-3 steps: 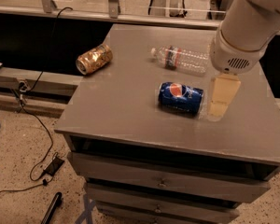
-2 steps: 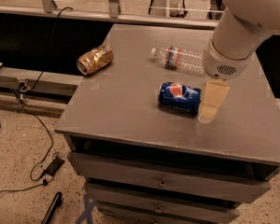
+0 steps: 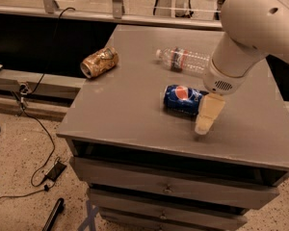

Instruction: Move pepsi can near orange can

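Note:
The pepsi can lies on its side near the middle of the grey table, its logo facing up. The orange can lies on its side at the table's far left edge. My gripper hangs from the big white arm, just right of and in front of the pepsi can, close to the table top. One pale finger shows beside the can's right end. It holds nothing that I can see.
A clear plastic bottle with a dark label lies on its side behind the pepsi can. The table has drawers in front. Cables and a dark tool lie on the floor at the left.
The arm has swung left and down towards the front of the table, bringing the gripper closer to the pepsi can's right end. The cans and bottle have not moved.

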You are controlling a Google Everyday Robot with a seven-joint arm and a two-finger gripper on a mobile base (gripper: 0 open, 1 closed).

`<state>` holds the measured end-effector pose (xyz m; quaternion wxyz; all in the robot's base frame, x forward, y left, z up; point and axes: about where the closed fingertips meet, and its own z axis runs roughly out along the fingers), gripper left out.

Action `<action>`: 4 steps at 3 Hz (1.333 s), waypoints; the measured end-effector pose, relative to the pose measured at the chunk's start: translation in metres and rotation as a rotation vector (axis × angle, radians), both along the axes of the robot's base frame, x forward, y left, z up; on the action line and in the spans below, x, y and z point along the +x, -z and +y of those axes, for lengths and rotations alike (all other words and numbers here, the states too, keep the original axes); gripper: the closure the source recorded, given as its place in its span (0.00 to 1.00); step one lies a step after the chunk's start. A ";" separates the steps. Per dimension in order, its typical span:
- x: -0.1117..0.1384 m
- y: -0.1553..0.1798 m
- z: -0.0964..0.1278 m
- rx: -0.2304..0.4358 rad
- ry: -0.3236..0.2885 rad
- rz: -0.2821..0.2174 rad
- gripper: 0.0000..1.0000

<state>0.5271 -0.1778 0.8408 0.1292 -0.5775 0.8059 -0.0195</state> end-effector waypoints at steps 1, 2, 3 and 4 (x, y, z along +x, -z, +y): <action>0.001 0.014 0.003 0.004 0.025 0.025 0.18; -0.001 0.012 0.009 0.012 0.048 0.057 0.41; -0.011 -0.012 0.014 0.029 0.030 0.059 0.64; -0.012 -0.013 0.014 0.029 0.030 0.058 0.88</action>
